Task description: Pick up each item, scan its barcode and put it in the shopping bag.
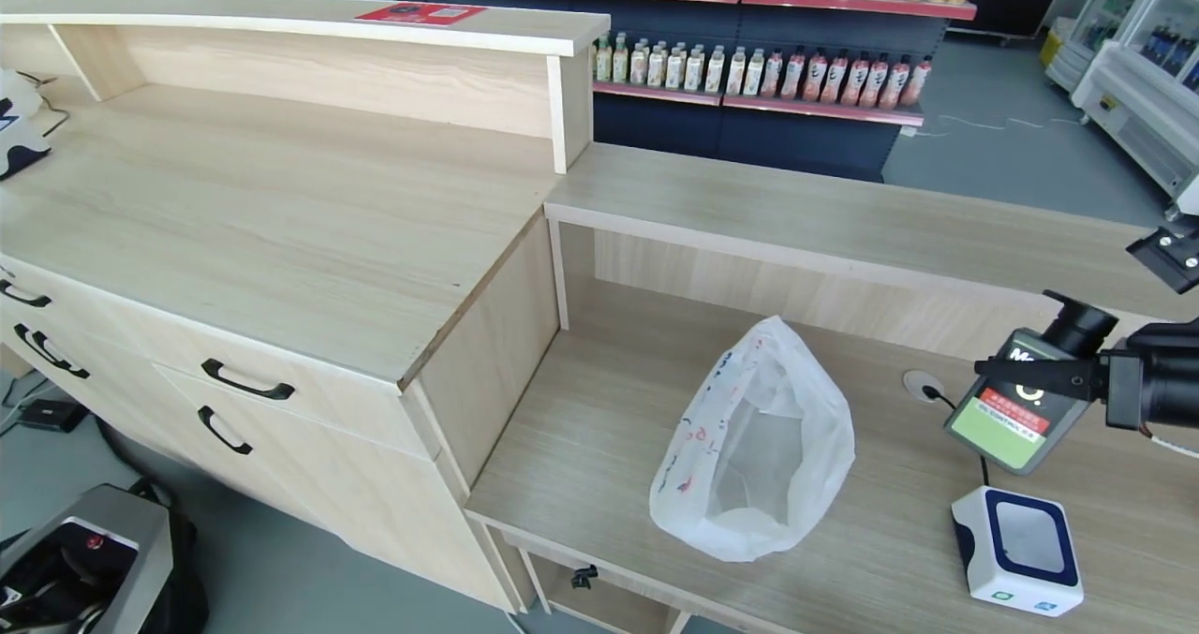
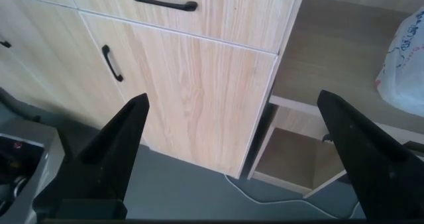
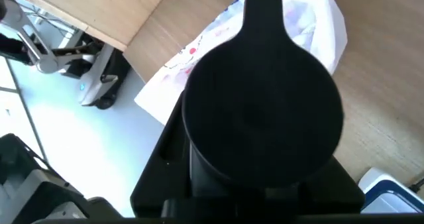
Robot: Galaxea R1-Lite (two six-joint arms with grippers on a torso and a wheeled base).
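A grey-green bottle (image 1: 1016,409) with a black cap and a red label hangs tilted above the low desk at the far right, with my right gripper (image 1: 1047,378) shut on it. Just below it and nearer the front edge sits the white and blue barcode scanner (image 1: 1019,550). The white plastic shopping bag (image 1: 759,447) lies open on the desk to the left of the bottle. In the right wrist view the bottle's black cap (image 3: 262,118) is close up, with the bag (image 3: 199,45) behind it. My left gripper (image 2: 233,98) stands open, low in front of the cabinet doors.
A taller wooden counter (image 1: 281,231) with black-handled drawers (image 1: 245,383) rises left of the desk. A raised ledge (image 1: 843,213) runs along the desk's back. A cable grommet (image 1: 923,386) and a cord lie near the scanner. An open shelf (image 2: 291,158) sits under the desk.
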